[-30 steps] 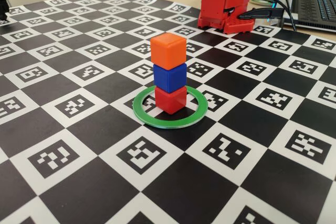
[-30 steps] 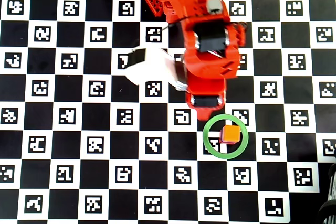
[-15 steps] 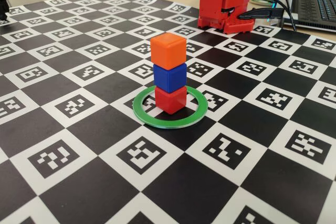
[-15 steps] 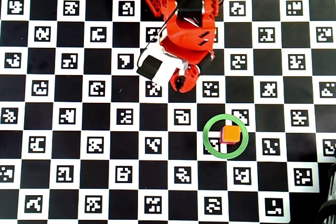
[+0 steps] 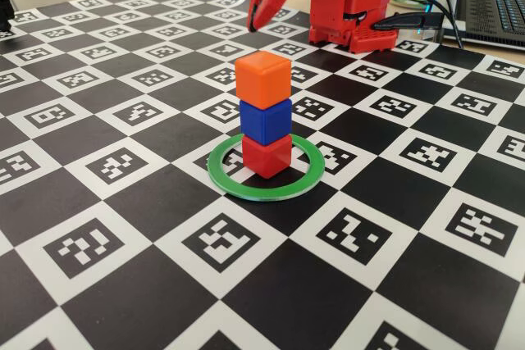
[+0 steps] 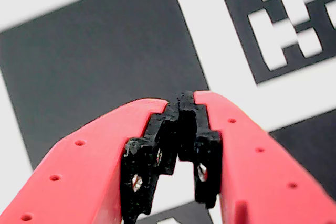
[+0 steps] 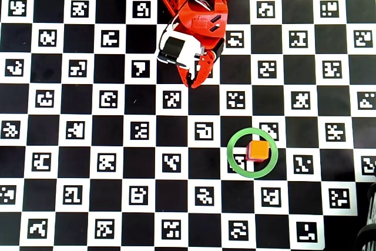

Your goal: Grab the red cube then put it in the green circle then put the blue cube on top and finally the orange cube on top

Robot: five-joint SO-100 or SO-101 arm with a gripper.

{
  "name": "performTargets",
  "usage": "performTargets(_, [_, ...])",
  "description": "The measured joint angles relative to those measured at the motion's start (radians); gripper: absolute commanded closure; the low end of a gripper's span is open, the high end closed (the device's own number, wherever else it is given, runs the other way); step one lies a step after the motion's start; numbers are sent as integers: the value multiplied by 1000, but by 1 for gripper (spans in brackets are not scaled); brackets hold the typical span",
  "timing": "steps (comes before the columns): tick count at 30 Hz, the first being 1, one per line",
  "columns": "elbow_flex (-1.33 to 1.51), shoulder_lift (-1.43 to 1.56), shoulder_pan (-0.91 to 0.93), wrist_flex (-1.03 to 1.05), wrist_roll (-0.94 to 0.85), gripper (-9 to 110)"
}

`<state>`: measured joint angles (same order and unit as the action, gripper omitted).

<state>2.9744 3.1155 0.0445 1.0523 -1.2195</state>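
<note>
right now my jaws are pressed together w/ nothing between them; in the wrist view the black inner pads [image 6: 181, 135] mesh tip to tip, over a dark square of the worktop [image 6: 94, 66] w/ a white strip and a marker tile at upper right.

fixed view: the 3 cubes stand stacked at frame centre. red cube [image 5: 267, 156] sits at the bottom, inside the green circle [image 5: 238, 182], touching the worktop through the ring's open middle. blue cube [image 5: 266, 120] rests on it, turned a bit vs the red one. orange cube [image 5: 262, 79] sits on top of the blue, upright. my arm is at the top of the frame, well apart from the stack, jaw tip pointing down near upper centre.

overhead view: green circle [image 7: 235, 157] lies lower right of centre; only the orange cube [image 7: 259, 149] top shows inside it, w/ a thin red edge peeking at its lower left. stack sits toward the ring's upper right, not dead centre. my jaws hang at upper centre, tips pointing down-frame, well apart from the ring. worktop is a black/white checker w/ marker tiles.
</note>
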Motion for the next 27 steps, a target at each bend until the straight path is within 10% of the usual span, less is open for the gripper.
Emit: performTargets(27, [155, 195, -9, 247, -219, 107])
